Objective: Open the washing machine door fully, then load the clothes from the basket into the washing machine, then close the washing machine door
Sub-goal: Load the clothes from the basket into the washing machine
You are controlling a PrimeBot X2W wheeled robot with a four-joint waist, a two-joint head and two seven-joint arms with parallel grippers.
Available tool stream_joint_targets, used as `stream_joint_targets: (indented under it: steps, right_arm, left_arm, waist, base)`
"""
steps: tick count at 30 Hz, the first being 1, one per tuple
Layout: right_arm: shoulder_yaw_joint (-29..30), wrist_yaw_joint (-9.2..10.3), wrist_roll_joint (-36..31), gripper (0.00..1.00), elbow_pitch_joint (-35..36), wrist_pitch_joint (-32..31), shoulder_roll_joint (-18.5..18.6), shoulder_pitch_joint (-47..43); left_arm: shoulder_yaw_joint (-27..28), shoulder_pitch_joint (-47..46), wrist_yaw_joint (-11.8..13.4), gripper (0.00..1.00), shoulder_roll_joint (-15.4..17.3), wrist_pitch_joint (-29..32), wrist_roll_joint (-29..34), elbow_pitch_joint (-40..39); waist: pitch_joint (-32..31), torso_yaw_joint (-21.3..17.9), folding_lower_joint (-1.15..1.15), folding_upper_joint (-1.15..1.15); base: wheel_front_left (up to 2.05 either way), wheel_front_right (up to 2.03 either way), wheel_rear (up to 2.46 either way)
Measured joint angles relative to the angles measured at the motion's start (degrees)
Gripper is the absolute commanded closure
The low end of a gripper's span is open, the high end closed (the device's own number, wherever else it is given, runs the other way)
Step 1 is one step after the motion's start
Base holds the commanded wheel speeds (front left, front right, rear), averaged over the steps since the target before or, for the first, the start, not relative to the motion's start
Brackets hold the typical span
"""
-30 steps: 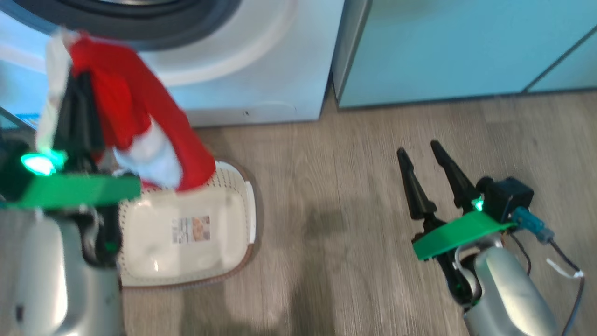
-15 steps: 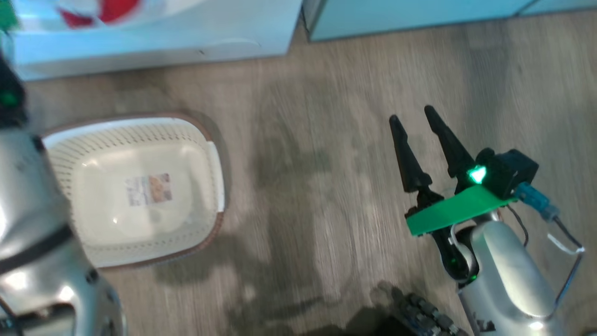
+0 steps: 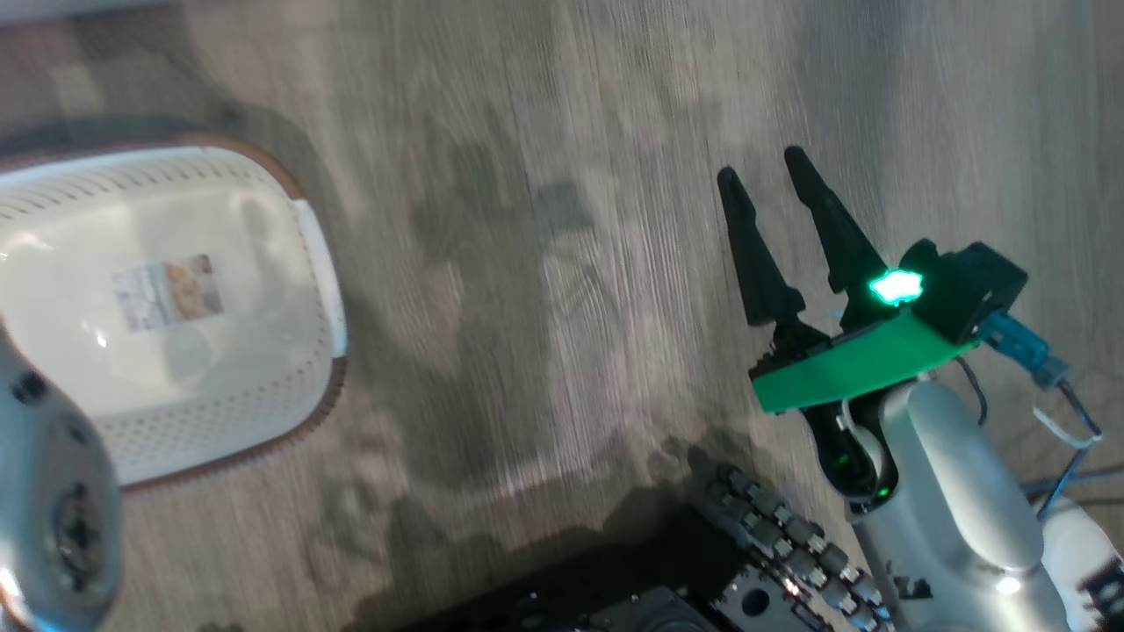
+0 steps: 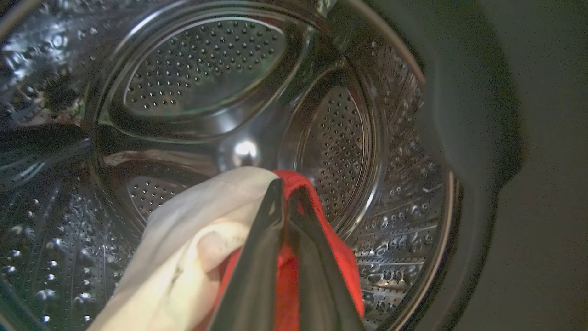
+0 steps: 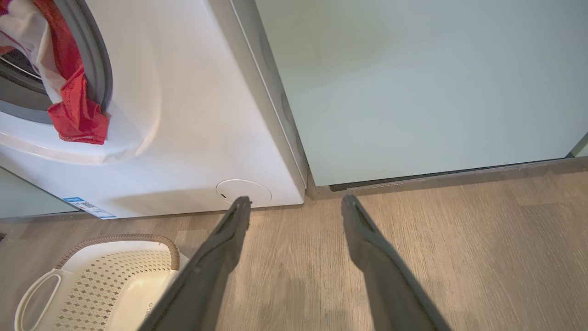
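**Left tool.** The left tool [image 4: 285, 188] is inside the mouth of the washing machine [image 5: 183, 115], its two fingers pressed together on the clothes [image 4: 183, 248]. The red and white fabric is pinched between the fingers and bunches around and beneath them. The steel drum [image 4: 202, 69] lies directly ahead of the fingertips, its back wall well apart from them. Judgement: the garment is held this far forward so that, on release, it falls into the drum and not onto the floor.

**Condition of the load.** In the right wrist view, a red tail of the garment hangs out over the grey seal [image 5: 98, 69] at the lower lip of the opening. Judgement: loading is in hand, not complete. The fabric should be carried deeper before the fingers part, or the tail may catch when the door is shut.

**Right tool.** The right tool [image 3: 760, 164] stands at full spread, holding nothing and touching nothing. It hovers above the floor [image 3: 544, 263], pointing at the base of the machine. The round flap [image 5: 243, 192] lies just beyond one fingertip, the pale teal cabinet [image 5: 413, 82] beyond the other. Judgement: it is parked clear of the opening to leave room for the loading arm.

**Basket.** The basket [image 3: 312, 263] stands on the floor, well to the left of the right tool. The part in view holds no garment.
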State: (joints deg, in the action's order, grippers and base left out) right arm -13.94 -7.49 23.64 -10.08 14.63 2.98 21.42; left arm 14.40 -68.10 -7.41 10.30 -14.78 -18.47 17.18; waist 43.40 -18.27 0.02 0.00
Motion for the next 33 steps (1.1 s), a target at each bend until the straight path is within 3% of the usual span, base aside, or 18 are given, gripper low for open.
stream_joint_targets:
  steps: [15,20,23,28,33]
  right_arm:
    - [-4.4,0.0,5.1,0.0,1.4,0.0,-0.1,3.1]
    - [-5.4,0.0,6.2,0.0,1.5,0.0,-0.1,4.5]
    - [-5.7,0.0,6.4,0.0,1.5,0.0,-0.1,5.0]
    - [-5.7,0.0,6.7,0.0,1.5,0.0,-0.1,5.0]
    - [-5.7,0.0,6.7,0.0,1.5,0.0,-0.1,5.0]
  left_arm:
    - [-12.9,-22.7,0.0,1.0,15.9,0.0,-1.5,19.1]
    - [-8.6,-33.1,0.8,1.0,17.2,0.0,0.0,18.6]
    - [-6.9,-34.5,1.0,1.0,17.3,-0.1,2.0,17.4]
    - [-8.6,-31.2,0.5,1.0,16.8,-0.2,3.5,21.6]
    - [-13.4,-30.1,0.4,1.0,16.6,-0.2,4.1,30.6]
  waist:
    - [8.8,-4.4,-0.01,0.0]
    - [9.6,-5.5,-0.02,0.0]
    - [9.7,-5.8,-0.02,0.0]
    - [10.0,-5.6,-0.02,0.0]
    - [10.2,-5.5,-0.02,0.0]
  base:
    - [0.0,0.0,0.0]
    - [0.0,0.0,0.0]
    - [0.0,0.0,0.0]
    - [0.0,0.0,0.0]
    - [0.0,0.0,0.0]
